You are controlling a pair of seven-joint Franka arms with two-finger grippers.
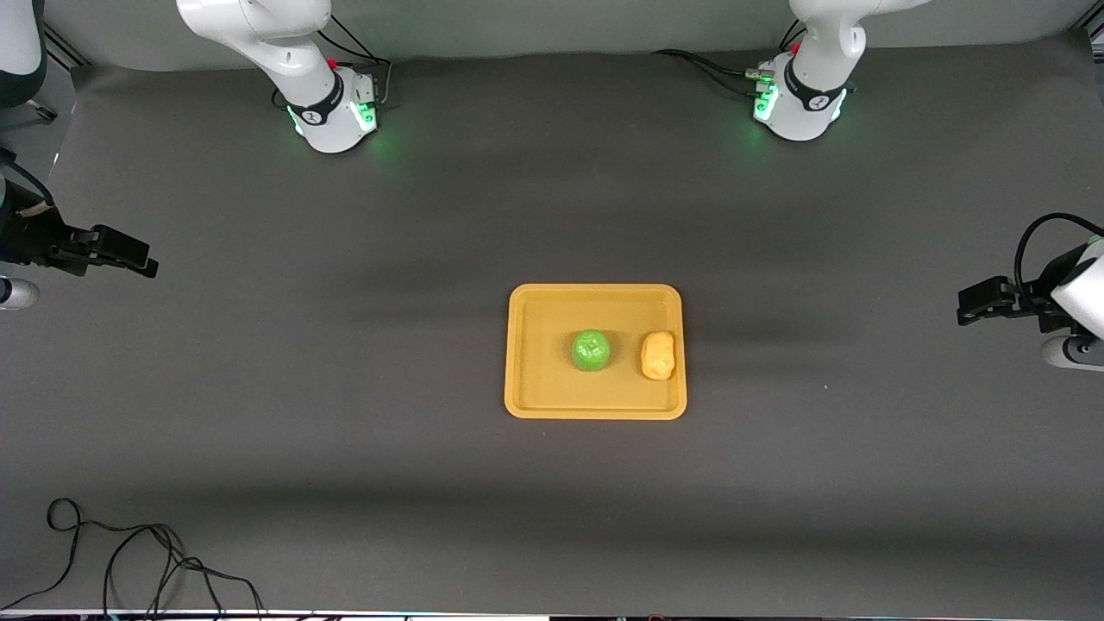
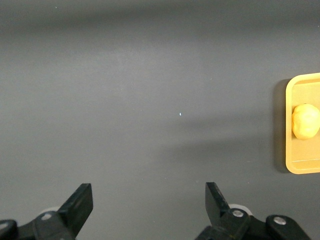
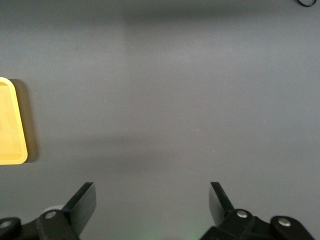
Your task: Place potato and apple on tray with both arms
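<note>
The yellow-orange tray (image 1: 535,397) lies in the middle of the table. The green apple (image 1: 591,350) rests on it near its centre. The yellow-orange potato (image 1: 658,355) lies on the tray beside the apple, by the rim toward the left arm's end. My left gripper (image 1: 964,308) is open and empty over the bare mat at the left arm's end; in its wrist view (image 2: 149,192) the tray's rim (image 2: 290,125) and the potato (image 2: 305,121) show. My right gripper (image 1: 148,263) is open and empty over the mat at the right arm's end; its wrist view (image 3: 152,192) shows a tray corner (image 3: 15,150).
A dark grey mat (image 1: 345,362) covers the table. A loose black cable (image 1: 129,561) lies at the table's edge nearest the front camera, toward the right arm's end. The two green-lit arm bases (image 1: 332,112) stand along the table's edge farthest from that camera.
</note>
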